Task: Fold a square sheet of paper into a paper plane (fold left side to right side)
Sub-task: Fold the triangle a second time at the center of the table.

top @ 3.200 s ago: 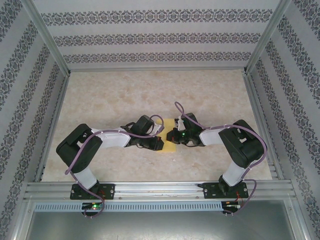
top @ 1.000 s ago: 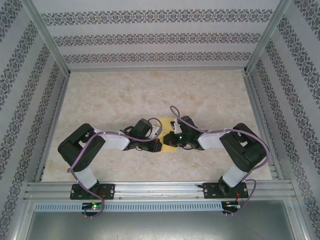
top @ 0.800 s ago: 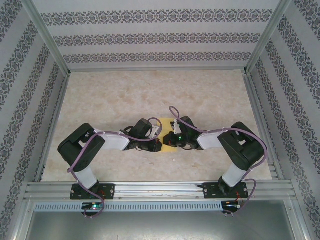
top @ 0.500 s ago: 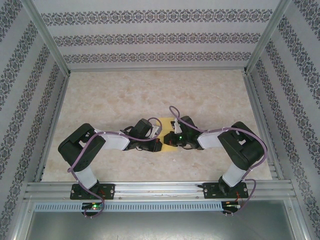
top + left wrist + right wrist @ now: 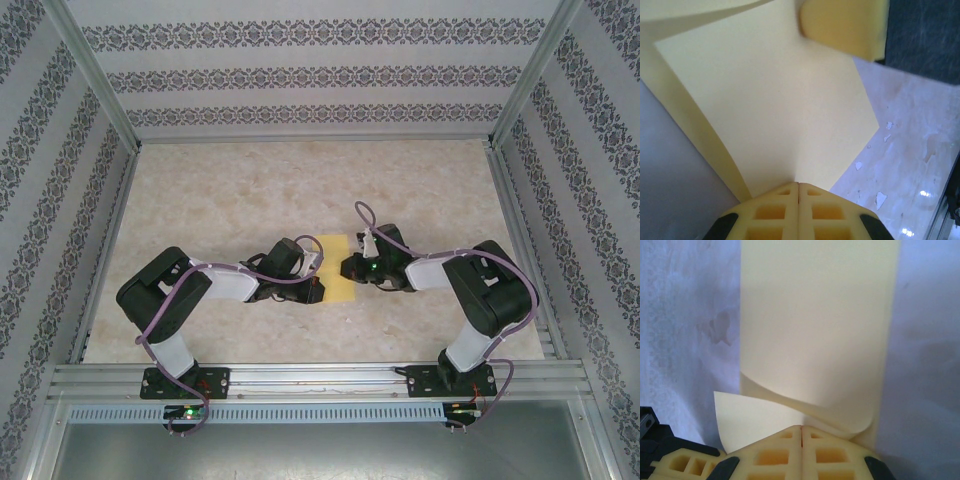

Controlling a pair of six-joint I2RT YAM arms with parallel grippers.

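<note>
Count: one square sheet of paper [image 5: 336, 268], yellow, and two arms, the left arm [image 5: 225, 280] and the right arm [image 5: 440, 272], each with one pair of fingers. The sheet sits on the marbled counter [image 5: 250, 190] between the two wrists, a little nearer the bases than the far side, and shows from above as a tall narrow strip. Left fingers [image 5: 782, 199] are clenched tight, seam shut, with a corner of the sheet [image 5: 780, 100] running straight into that seam and its left edge creased upward. Right fingers [image 5: 785, 437] are likewise clenched, gripping a loose upper layer of the sheet [image 5: 820, 315] that curls up off the flat strip towards them. A blurred yellow shape sits at the top of the left wrist view; cannot tell what it is. Against half a second ago: the right wrist has drawn back to the right and slightly farther from the bases, and more yellow lies bare between the wrists; the left arm sits where it did. Edges: metal rails [image 5: 110, 240] bound the counter on the left, right and near sides, patterned walls [image 5: 300, 75] rise behind and beside. The sheet lies well apart from every rail, with broad open counter beyond it and to both sides.
</note>
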